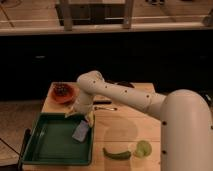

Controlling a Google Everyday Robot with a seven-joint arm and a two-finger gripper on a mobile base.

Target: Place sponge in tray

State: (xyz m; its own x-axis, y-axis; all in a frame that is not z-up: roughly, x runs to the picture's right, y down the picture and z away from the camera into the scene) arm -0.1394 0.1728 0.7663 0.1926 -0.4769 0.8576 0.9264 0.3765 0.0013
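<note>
The light blue sponge (81, 131) is tilted inside the dark green tray (36, 136), close to its right rim. My gripper (84, 119) is directly above the sponge's upper end, over the tray's right edge, and does not touch it. The white arm reaches in from the right and bends down to that spot. The tray sits at the front left of the wooden table and holds nothing else that I can see.
An orange bowl (63, 93) with dark contents stands behind the tray at the table's back left. A utensil (105, 107) lies mid-table. A green pepper (116, 153) and a round green fruit (143, 148) lie at the front right.
</note>
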